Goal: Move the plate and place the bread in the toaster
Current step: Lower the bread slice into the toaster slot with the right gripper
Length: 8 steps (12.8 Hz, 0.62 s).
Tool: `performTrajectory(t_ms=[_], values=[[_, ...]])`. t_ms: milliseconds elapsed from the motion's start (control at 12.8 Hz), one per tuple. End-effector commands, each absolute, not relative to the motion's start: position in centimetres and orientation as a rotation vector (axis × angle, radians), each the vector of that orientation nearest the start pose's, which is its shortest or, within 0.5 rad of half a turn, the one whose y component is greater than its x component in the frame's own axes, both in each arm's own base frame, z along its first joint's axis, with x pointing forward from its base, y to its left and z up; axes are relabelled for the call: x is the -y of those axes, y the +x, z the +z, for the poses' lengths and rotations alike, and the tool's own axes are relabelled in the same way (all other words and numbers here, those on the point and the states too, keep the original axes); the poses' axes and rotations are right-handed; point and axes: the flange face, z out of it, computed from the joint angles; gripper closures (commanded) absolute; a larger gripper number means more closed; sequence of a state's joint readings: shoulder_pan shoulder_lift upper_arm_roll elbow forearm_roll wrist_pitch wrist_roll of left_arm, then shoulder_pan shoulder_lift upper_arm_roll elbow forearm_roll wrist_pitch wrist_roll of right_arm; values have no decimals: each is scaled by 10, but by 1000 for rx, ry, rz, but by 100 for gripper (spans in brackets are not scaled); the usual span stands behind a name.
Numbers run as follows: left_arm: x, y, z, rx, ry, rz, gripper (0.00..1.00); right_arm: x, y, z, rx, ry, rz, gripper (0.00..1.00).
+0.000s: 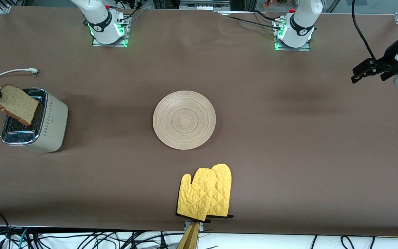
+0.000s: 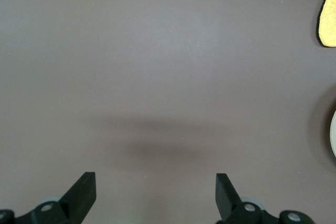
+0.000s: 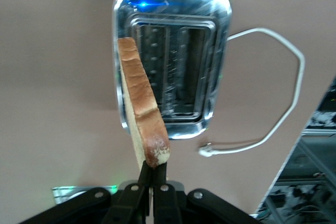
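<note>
Yellow mitts (image 1: 204,193) before plate (image 1: 184,119).

both slots of the toaster (image 3: 173,56) are seen, one partly blocked. the bread (image 1: 16,104) is held over its chrome top. bare surface (image 1: 288,138) lies between the plate (image 1: 184,119) and the yellow mitts (image 1: 206,192).

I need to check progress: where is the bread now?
The bread hangs over the toaster at the right arm's end of the table, pinched on edge in the shut right pincer, not yet in a slot.
</note>
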<state>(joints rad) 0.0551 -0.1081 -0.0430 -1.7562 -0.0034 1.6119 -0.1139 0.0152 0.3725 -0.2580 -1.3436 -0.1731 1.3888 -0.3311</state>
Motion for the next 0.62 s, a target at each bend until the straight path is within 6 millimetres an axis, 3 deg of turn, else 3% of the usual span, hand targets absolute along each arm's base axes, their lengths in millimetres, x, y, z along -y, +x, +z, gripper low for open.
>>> performTrajectory(t_ms=[0, 545], values=[[-3, 524, 605, 217, -3152, 65, 0, 173, 623, 503, 243, -3279, 590, 100], [-3, 524, 605, 217, -3152, 65, 0, 170, 623, 495, 231, -3268, 624, 100]])
